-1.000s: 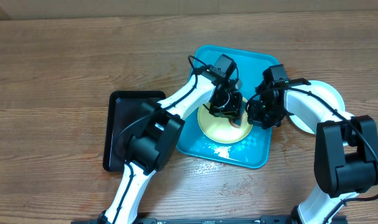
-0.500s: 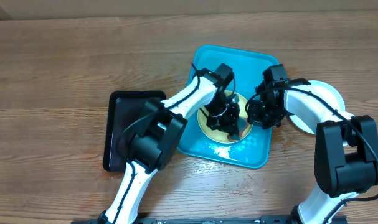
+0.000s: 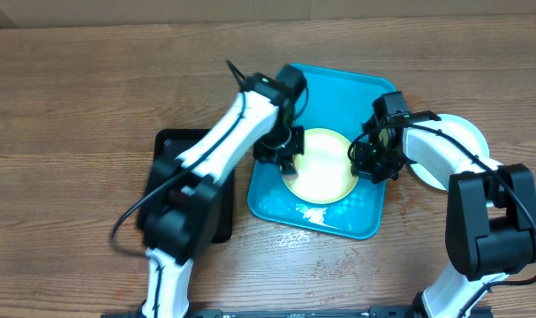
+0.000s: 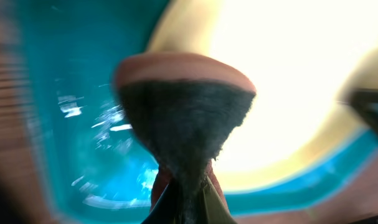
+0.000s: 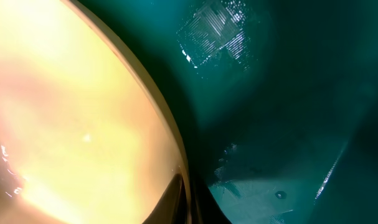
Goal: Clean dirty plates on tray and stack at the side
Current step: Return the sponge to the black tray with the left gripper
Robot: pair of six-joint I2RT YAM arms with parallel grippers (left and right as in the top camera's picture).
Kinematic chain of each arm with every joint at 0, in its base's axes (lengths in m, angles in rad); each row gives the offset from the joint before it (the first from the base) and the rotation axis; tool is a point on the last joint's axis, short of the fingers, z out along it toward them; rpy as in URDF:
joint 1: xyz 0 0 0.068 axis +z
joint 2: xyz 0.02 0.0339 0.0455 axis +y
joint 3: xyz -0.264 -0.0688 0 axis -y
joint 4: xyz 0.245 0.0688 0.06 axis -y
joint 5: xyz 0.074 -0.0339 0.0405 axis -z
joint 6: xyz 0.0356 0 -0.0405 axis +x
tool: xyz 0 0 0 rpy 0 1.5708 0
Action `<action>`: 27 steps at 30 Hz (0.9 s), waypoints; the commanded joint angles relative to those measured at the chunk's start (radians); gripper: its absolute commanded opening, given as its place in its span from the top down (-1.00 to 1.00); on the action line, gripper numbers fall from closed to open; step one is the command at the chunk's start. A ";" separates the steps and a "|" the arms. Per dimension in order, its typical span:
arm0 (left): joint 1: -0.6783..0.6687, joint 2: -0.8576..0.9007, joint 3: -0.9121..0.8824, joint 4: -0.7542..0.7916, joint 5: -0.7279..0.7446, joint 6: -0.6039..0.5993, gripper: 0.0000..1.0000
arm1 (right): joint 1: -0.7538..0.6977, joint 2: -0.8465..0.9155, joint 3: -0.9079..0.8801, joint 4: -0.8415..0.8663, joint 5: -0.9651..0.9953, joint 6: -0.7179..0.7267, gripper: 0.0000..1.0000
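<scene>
Yellow plate (image 3: 320, 168) is seen lying in turquoise tray (image 3: 338, 84) on bench (image 3: 73, 106). Its right rim is pinched by the right jaws; a dark-faced sponge (image 4: 182, 118) is clamped by the left jaws at its left edge.

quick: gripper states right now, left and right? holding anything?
Left gripper: closed, holding a sponge.
Right gripper: closed, pinching the rim of the pale yellow plate.
</scene>
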 commanded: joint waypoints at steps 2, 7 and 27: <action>0.026 -0.255 0.001 -0.054 -0.209 -0.016 0.91 | 0.008 0.036 -0.024 0.008 0.060 -0.001 0.92; 0.106 -0.380 0.000 -0.200 -0.431 -0.063 0.91 | 0.008 0.036 -0.024 0.007 0.060 -0.001 0.92; 0.365 -0.397 -0.582 0.165 -0.192 -0.037 0.63 | 0.008 0.008 -0.005 -0.009 0.062 -0.001 0.92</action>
